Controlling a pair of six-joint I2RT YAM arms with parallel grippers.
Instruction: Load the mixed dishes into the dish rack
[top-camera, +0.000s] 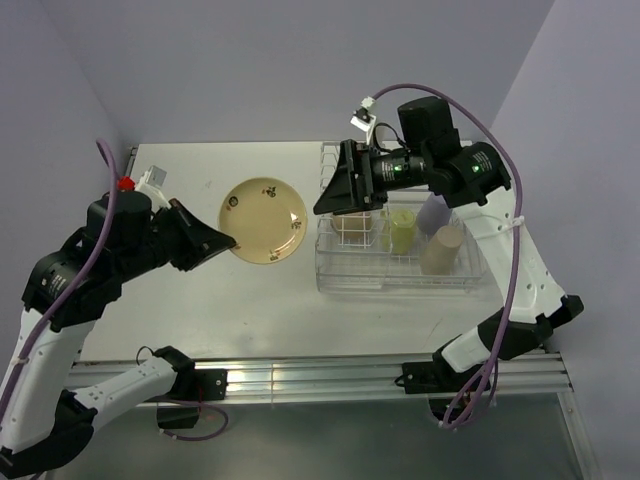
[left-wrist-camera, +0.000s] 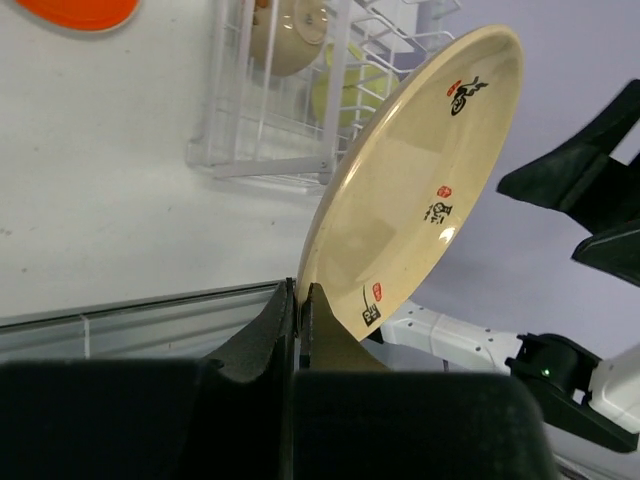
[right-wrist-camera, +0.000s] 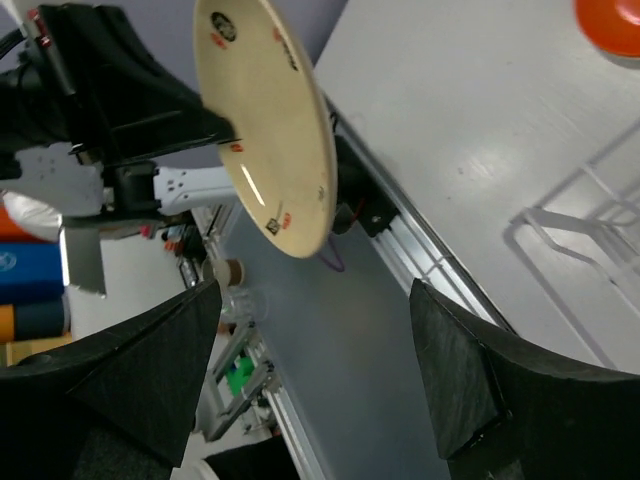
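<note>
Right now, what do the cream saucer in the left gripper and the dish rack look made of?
Cream saucer: glossy plastic or glazed ceramic; soft highlights on its face, thin rim, printed marks. Can't tell which.
Dish rack: thin pale rods in a grid, likely coated metal wire, semi-gloss; clear plastic not ruled out.

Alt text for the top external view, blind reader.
The left gripper pinches a cream-yellow saucer by its rim, left of the dish rack. The right gripper hangs open over the rack, which holds a tan cup, a lavender cup and a yellow-green cup.
</note>
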